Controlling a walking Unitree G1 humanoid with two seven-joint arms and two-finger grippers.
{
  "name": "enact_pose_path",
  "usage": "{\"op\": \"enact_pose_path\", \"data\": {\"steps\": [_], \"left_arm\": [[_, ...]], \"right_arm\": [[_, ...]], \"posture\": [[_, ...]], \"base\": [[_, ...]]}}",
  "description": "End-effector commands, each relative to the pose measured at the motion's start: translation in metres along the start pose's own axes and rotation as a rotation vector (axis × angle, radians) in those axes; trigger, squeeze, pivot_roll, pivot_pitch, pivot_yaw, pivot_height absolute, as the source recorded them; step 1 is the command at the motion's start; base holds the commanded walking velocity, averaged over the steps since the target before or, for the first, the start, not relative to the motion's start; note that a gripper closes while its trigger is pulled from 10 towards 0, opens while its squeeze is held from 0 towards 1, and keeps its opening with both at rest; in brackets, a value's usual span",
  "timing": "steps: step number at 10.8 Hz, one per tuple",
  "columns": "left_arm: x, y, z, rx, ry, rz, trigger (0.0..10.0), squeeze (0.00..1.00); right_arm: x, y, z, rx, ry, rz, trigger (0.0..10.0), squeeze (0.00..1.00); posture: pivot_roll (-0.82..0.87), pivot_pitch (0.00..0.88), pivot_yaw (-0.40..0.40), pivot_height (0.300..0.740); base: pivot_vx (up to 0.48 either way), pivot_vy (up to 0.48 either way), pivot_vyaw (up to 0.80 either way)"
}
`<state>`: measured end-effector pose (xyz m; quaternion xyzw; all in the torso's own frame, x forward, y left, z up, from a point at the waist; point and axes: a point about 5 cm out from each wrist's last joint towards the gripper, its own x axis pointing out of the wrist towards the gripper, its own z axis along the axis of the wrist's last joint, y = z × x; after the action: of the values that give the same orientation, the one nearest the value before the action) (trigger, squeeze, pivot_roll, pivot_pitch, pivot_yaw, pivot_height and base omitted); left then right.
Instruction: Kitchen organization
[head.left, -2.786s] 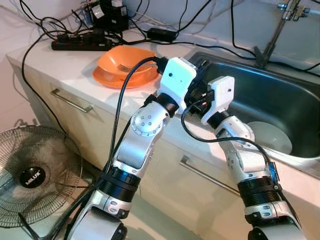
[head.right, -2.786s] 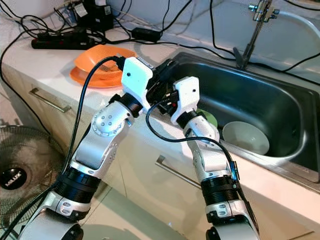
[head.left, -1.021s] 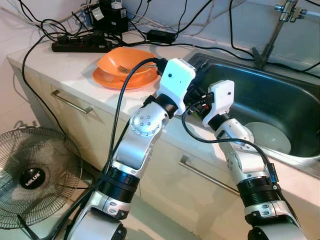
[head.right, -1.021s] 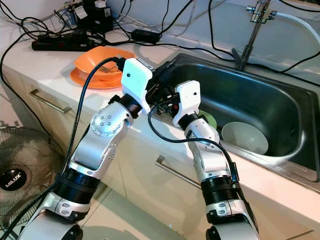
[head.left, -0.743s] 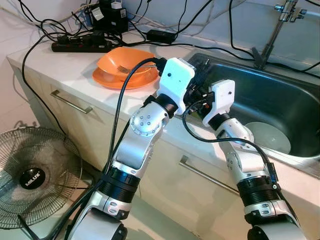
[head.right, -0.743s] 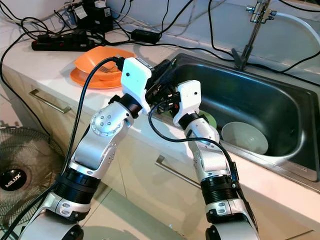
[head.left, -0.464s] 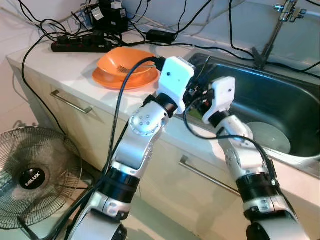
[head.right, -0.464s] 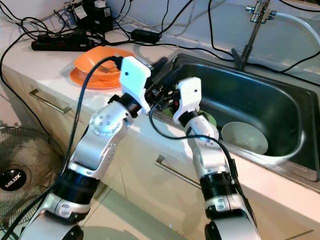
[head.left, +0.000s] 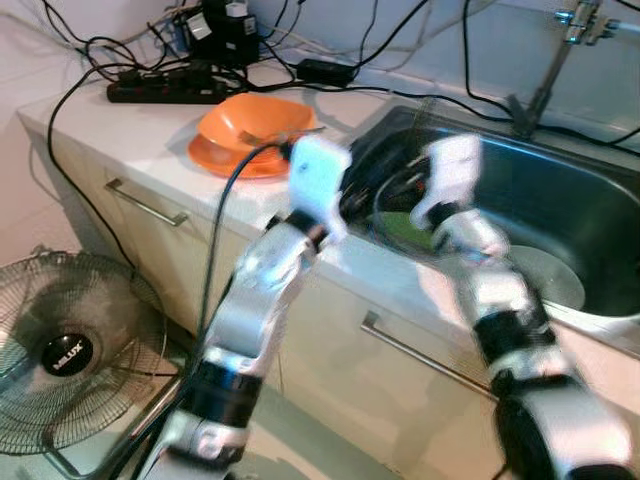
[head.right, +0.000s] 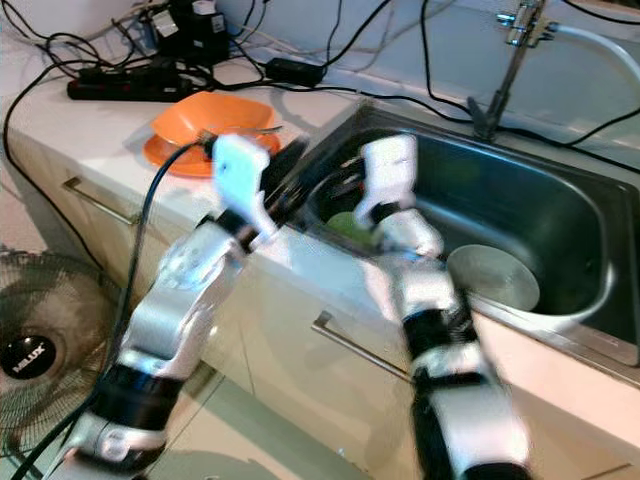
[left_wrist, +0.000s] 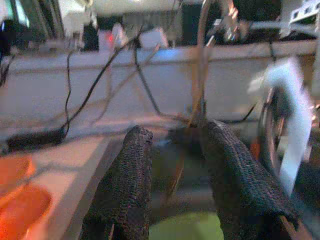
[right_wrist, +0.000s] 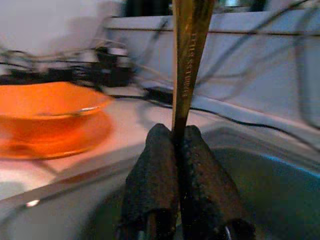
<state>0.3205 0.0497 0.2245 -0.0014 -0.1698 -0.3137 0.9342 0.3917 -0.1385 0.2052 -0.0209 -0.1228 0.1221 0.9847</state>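
Note:
My right gripper (right_wrist: 172, 131) is shut on the handle of a gold-coloured utensil (right_wrist: 189, 45), which stands upright above the sink's left end. My left gripper (left_wrist: 177, 132) is open beside it, with nothing between its fingers. Past those fingers a green dish (left_wrist: 185, 231) lies in the sink. An orange bowl (head.left: 255, 122) with a fork in it rests on an orange plate (head.left: 215, 158) on the counter, left of both arms. The steel sink (head.left: 590, 215) holds the green dish (head.left: 405, 225) and a white bowl (head.left: 545, 275). Both arms are blurred in the eye views.
A black power strip (head.left: 165, 90) and many cables lie along the back of the counter. The tap (head.right: 510, 60) rises behind the sink. Drawer handles (head.left: 145, 200) line the cabinet front below. A floor fan (head.left: 65, 350) stands at the lower left.
Both arms are in fast motion. The left wrist has swung left and down toward the counter edge. The right wrist has shifted over the sink, uncovering the green dish.

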Motion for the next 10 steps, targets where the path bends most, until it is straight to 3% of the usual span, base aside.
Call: {"op": "enact_pose_path", "data": {"steps": [1,2,4,10], "left_arm": [[-0.004,-0.001,-0.002,-0.016,0.023,-0.024,10.0,0.0],[-0.018,0.003,-0.016,-0.047,0.099,-0.03,10.0,0.0],[-0.028,0.003,-0.025,-0.063,0.149,-0.033,10.0,0.0],[-0.046,-0.003,-0.038,-0.152,0.265,-0.094,10.0,0.0]], "right_arm": [[0.004,-0.008,0.003,-0.012,-0.001,-0.042,10.0,0.0],[0.009,-0.019,0.004,-0.041,0.027,-0.09,10.0,0.0],[0.01,-0.027,0.003,-0.056,0.058,-0.125,10.0,0.0],[0.005,-0.024,-0.02,-0.121,0.192,-0.106,10.0,0.0]], "posture": [[0.18,0.045,-0.023,0.74],[0.18,0.044,-0.025,0.74],[0.19,0.042,-0.027,0.74],[0.21,0.027,-0.028,0.74]], "base": [[0.0,0.0,0.0],[0.0,0.0,0.0],[0.0,0.0,0.0],[0.0,0.0,0.0]]}}
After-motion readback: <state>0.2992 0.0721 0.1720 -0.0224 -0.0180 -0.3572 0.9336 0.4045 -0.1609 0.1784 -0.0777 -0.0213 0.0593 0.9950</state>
